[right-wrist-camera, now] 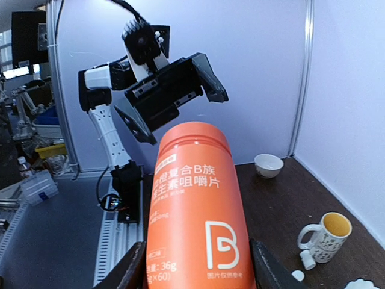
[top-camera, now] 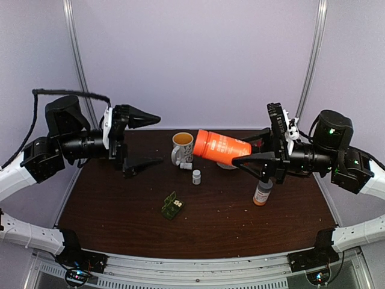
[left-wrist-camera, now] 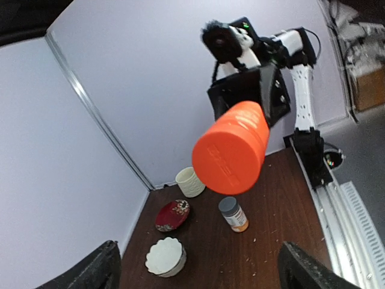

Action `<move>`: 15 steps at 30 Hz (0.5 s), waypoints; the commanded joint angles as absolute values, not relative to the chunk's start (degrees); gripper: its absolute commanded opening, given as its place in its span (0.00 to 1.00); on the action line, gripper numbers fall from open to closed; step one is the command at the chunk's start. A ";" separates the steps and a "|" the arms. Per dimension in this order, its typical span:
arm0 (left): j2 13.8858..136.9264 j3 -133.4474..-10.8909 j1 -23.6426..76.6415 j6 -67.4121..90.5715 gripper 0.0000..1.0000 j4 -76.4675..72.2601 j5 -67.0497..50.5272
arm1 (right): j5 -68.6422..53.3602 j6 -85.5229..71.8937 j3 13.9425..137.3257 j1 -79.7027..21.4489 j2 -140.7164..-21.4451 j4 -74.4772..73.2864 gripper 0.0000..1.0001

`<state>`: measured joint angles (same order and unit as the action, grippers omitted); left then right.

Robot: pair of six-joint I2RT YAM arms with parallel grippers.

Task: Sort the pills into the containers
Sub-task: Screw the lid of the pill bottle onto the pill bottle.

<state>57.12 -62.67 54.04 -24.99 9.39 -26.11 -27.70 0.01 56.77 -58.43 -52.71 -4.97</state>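
Note:
The dark green pill box (top-camera: 172, 206) lies on the brown table near the front centre with its lid up. No pills show in any view. My right gripper (top-camera: 249, 149) is shut on a large orange bottle (top-camera: 222, 146), held sideways above the table with its orange cap toward the left arm. In the right wrist view the orange bottle (right-wrist-camera: 195, 217) fills the space between my right gripper's (right-wrist-camera: 198, 274) fingers. My left gripper (top-camera: 150, 139) hangs open, a short gap left of the cap. From the left wrist, the cap (left-wrist-camera: 231, 153) faces my left gripper (left-wrist-camera: 198, 274), whose fingers hold nothing.
A mug (top-camera: 182, 147) stands at the back centre with a tiny white bottle (top-camera: 196, 176) in front of it. A small grey-capped bottle (top-camera: 262, 192) stands under the right arm. A cream cup (left-wrist-camera: 190, 181), a red saucer (left-wrist-camera: 172, 215) and a white bowl (left-wrist-camera: 165, 257) sit along the wall.

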 commanded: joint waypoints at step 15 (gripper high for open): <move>61.35 -70.33 50.89 42.04 0.97 10.83 -36.27 | -6.38 26.41 58.72 -69.87 -56.75 3.28 0.00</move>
